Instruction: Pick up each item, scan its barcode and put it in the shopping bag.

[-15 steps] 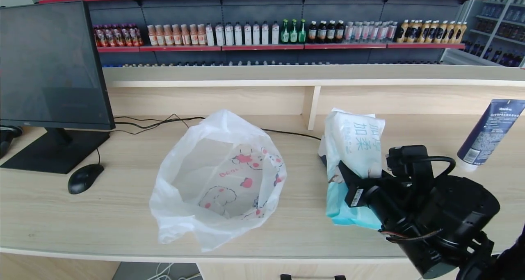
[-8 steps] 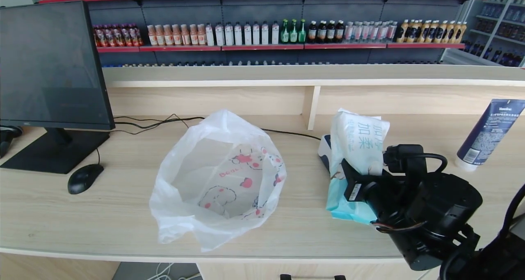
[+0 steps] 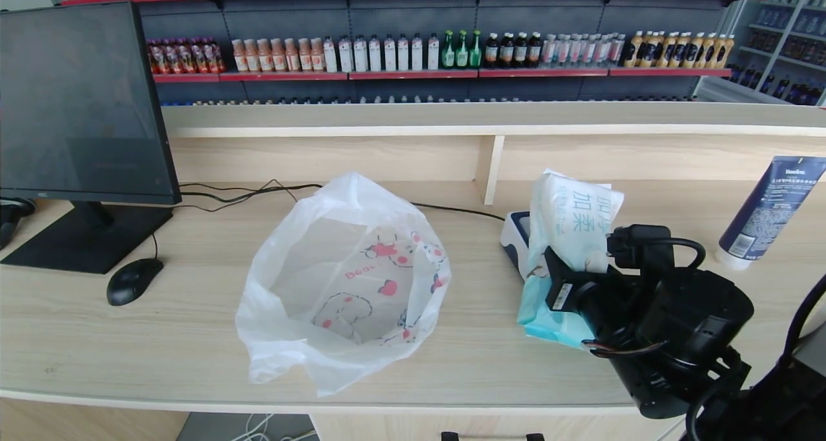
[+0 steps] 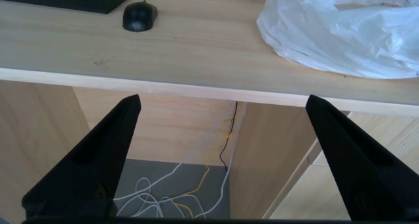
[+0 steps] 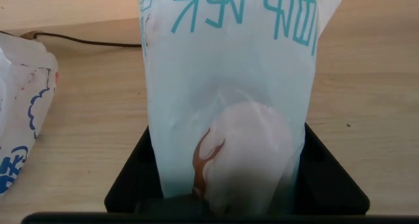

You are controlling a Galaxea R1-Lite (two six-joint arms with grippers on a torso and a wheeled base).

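Held tissue pack (image 3: 571, 225) upright, clamped in right gripper (image 3: 573, 268), just beside the scanner (image 3: 515, 235), right of the open shopping bag (image 3: 342, 279). Judged the scan in hand; bagging not yet done. Found blue tube (image 3: 768, 208) on the counter (image 3: 161, 344), untouched, presumably next. Found left gripper (image 4: 222, 101) spread apart, below the counter edge.

**Right arm** (image 3: 677, 325): yours is glossy black, with a rounded, drum-shaped wrist housing. Its gripper bears a small white label (image 3: 563, 295). A thick black cable (image 3: 694, 246) loops above and thin red wires (image 3: 619, 350) trail beneath.

**Left gripper** (image 4: 222, 152): two matt black, wedge-shaped fingers (image 4: 98, 158).
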